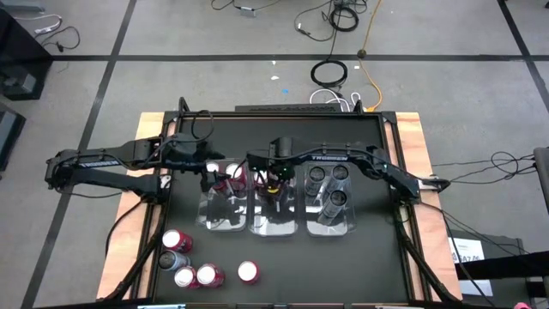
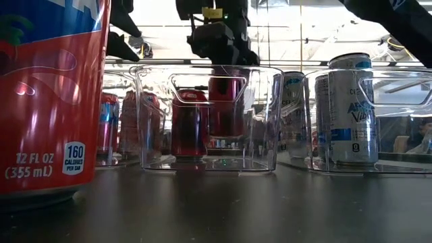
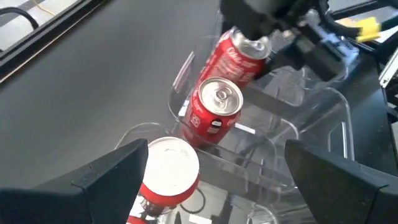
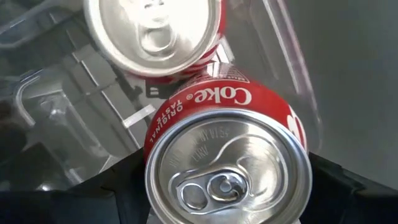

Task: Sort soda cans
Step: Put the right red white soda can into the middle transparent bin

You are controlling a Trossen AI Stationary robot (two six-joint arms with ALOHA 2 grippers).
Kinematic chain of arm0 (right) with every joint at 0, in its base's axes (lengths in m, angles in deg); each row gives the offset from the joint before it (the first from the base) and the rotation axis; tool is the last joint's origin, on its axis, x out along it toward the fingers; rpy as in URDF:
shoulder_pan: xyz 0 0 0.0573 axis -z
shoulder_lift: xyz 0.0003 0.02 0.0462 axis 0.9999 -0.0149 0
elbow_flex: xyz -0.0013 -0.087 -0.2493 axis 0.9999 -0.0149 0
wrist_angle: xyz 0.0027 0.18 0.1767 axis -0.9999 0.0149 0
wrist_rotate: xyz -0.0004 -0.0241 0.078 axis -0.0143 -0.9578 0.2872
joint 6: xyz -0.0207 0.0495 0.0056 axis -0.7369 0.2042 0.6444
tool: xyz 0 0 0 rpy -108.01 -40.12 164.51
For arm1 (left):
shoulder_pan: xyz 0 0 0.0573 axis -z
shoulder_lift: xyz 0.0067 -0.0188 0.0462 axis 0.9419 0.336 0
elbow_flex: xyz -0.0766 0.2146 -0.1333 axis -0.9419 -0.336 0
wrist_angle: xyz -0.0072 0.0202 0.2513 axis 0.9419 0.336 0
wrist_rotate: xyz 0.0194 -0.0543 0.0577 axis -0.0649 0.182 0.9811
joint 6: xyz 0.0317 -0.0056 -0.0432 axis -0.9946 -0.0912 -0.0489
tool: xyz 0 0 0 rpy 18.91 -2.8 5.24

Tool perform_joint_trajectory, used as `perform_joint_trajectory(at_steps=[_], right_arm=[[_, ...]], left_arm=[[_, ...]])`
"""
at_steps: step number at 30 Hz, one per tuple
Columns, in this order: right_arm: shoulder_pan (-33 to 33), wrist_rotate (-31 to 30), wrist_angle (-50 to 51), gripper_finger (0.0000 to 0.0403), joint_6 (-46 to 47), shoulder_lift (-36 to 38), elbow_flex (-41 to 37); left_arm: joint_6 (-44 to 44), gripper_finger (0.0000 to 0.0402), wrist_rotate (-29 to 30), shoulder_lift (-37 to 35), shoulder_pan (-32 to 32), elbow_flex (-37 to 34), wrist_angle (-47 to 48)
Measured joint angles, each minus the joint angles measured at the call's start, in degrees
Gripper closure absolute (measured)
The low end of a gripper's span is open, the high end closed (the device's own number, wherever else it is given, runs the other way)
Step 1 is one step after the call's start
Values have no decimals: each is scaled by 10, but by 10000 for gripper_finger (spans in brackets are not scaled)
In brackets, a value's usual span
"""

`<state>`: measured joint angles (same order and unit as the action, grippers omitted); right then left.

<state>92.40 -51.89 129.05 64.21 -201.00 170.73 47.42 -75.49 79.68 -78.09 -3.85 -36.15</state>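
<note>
- While five loose soda cans (image 1: 190, 262) wait upright at the table's near left, neither arm is by them.
- Right gripper (image 1: 273, 176) grips a red can (image 4: 227, 165), upright, over the middle bin (image 2: 206, 118).
- Left gripper (image 1: 208, 172), jaws apart and empty, hovers over the left bin (image 1: 221, 210).

The work is carried by a black tabletop (image 1: 343, 257) framed in pale wood. Three clear plastic bins (image 1: 276, 210) are set side by side near its middle (their walls touching or nearly so). A cluster of five loose soda cans (image 1: 196, 262) is stood upright near the front left corner: four are gathered close together, one dark among the red, and a fifth red one (image 1: 248, 272) is placed just apart, toward the front edge's middle.
</note>
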Motion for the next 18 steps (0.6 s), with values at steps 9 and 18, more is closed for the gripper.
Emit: perform_joint_trajectory(at_steps=[9, 18], right_arm=[[10, 1, -26, 116, -2, 0, -45], [10, 16, -79, 116, 7, 3, -91]], left_arm=[[0, 17, -4, -1, 0, 0, 0], [2, 17, -5, -1, 0, 0, 1]])
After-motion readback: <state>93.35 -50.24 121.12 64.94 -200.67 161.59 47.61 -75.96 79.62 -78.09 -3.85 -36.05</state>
